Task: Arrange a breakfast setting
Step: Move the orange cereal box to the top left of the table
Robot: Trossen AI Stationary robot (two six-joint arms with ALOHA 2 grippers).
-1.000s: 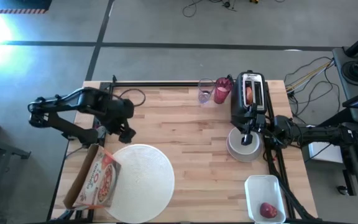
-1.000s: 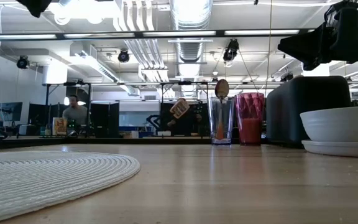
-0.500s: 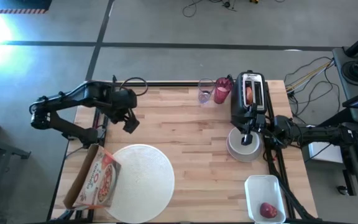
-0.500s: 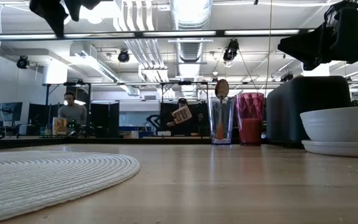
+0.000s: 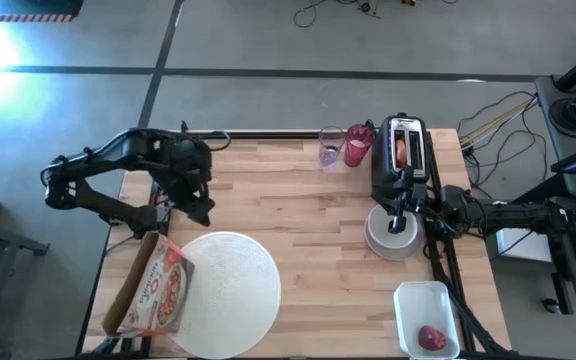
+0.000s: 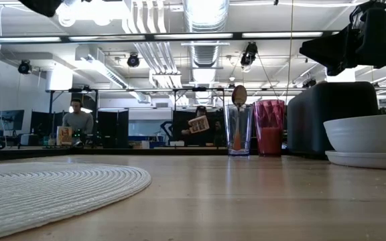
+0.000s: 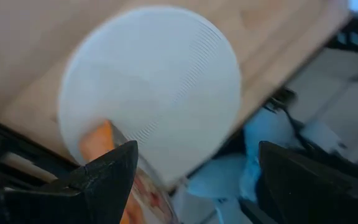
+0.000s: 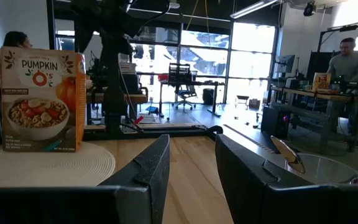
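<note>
The small white bowl sits on the small grey plate at the table's right, in front of a black toaster with the bagel half in its slot. My right gripper hovers open just above the bowl, touching nothing. The pink tumbler stands at the far edge beside a clear glass holding the orange-handled spoon. The red apple lies in a white tray. A large round white woven mat lies near left. My left gripper is open above the table's left part.
A cereal box lies at the near left, partly over the mat's left edge. The white tray is at the near right corner. Bare wood lies between the mat and the bowl. A man stands at a workbench in the room behind.
My left gripper has swung a little toward the far edge and turned about at the wrist, then come back pointing down toward the mat. It has stayed above the table's left part and touched nothing. My right arm has kept still.
</note>
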